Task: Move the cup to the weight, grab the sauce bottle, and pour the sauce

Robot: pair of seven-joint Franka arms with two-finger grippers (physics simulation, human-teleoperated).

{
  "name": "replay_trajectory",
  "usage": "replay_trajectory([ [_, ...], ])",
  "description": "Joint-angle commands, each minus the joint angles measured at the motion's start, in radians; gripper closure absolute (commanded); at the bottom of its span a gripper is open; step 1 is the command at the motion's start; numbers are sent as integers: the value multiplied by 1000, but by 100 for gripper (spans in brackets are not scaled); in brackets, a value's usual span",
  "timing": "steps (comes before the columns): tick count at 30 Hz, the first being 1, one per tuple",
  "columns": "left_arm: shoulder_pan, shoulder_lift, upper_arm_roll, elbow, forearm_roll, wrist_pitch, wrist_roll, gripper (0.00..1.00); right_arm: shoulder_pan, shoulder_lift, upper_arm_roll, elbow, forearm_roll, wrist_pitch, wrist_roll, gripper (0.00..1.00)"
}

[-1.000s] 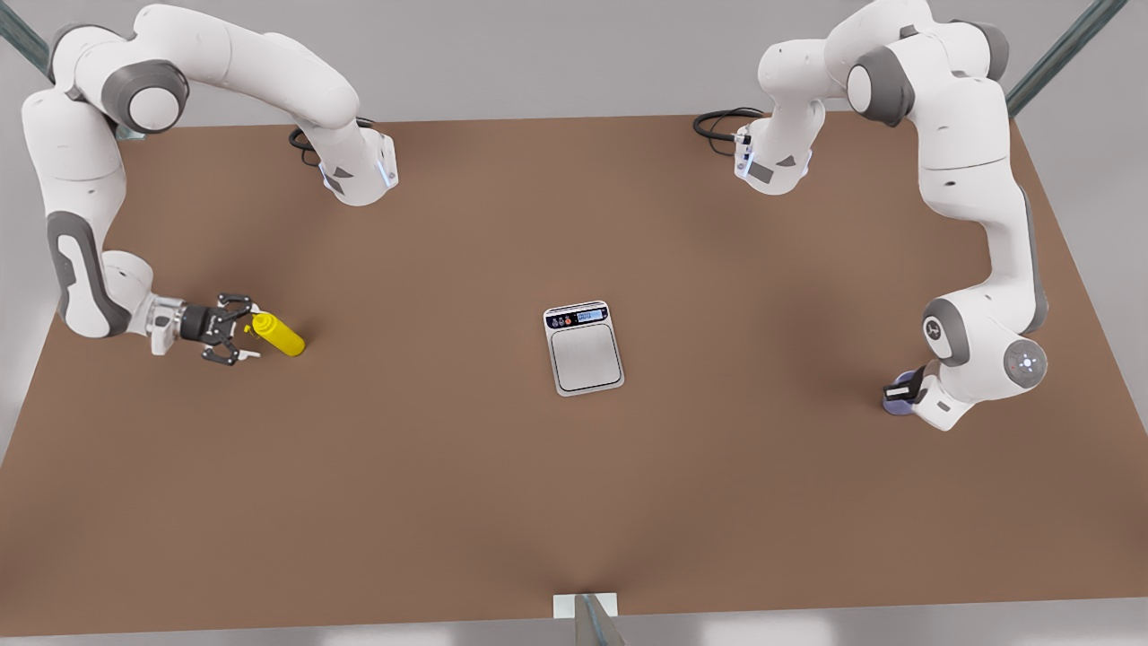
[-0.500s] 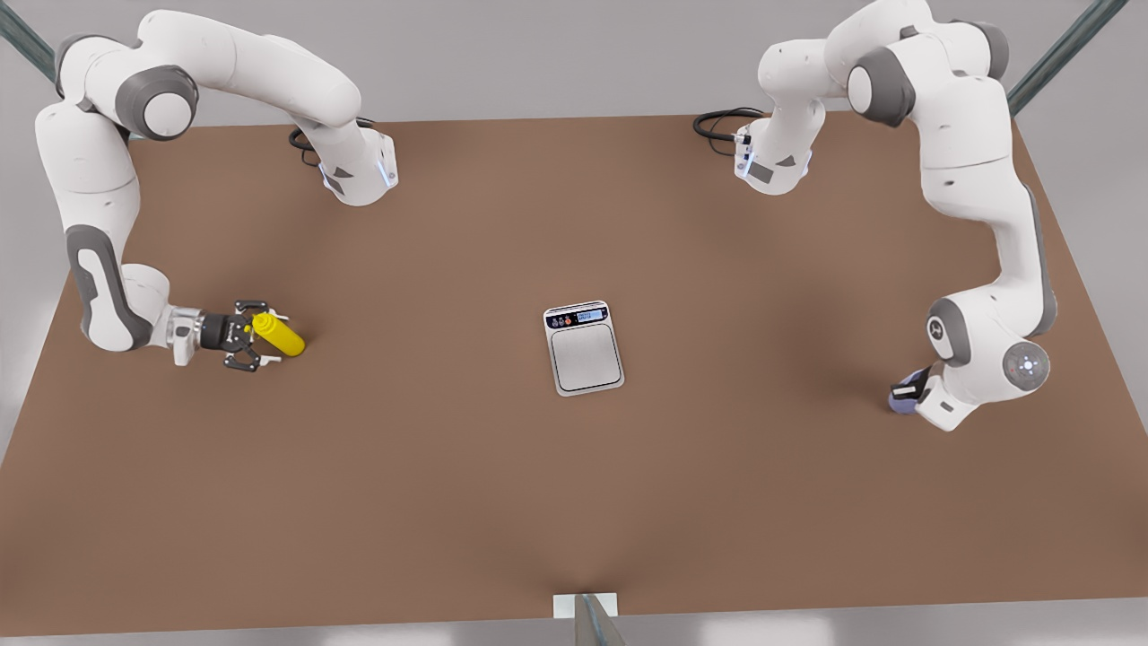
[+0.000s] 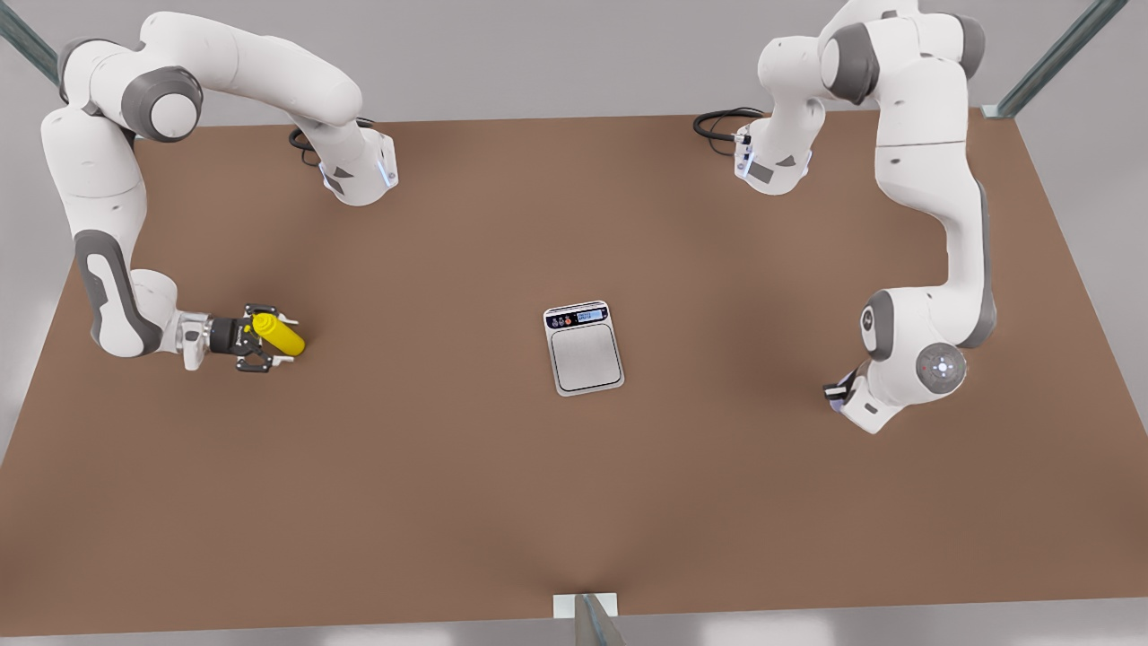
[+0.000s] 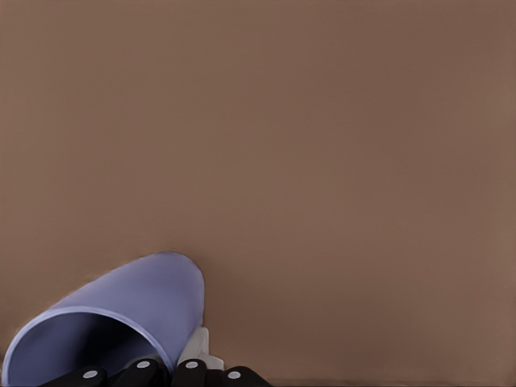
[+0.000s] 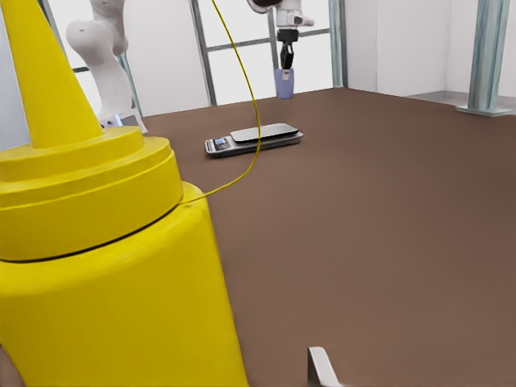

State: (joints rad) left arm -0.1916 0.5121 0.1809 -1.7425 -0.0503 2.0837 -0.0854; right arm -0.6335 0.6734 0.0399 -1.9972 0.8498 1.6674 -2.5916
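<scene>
Even, soft overhead light falls on the matte brown rectangular tabletop (image 3: 448,493); faint diffuse shadows pool under both white jointed arms. No glare; the renders stay crisp, edges undistorted.

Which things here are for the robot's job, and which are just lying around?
For the job: cup, in the left end effector; weight, mid-table; sauce bottle, at the open right end effector.
Lying about: black cables by the arm bases.
</scene>
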Motion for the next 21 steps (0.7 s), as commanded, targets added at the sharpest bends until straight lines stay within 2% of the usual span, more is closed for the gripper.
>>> replay_trajectory([
  [1,-3,-3,0,0,-117,-1,-4,79,0,0,0,0,0,0,1,27],
  [6,-80,-41,0,-43,-184,16,-102,78,0,0,0,0,-2,-2,1,34],
  [10,-203,-37,0,-42,-184,27,-275,78,0,0,0,2,-2,-2,2,39],
  [21,-440,-29,0,-20,-191,52,-634,78,-2,-3,0,2,0,-8,10,40],
])
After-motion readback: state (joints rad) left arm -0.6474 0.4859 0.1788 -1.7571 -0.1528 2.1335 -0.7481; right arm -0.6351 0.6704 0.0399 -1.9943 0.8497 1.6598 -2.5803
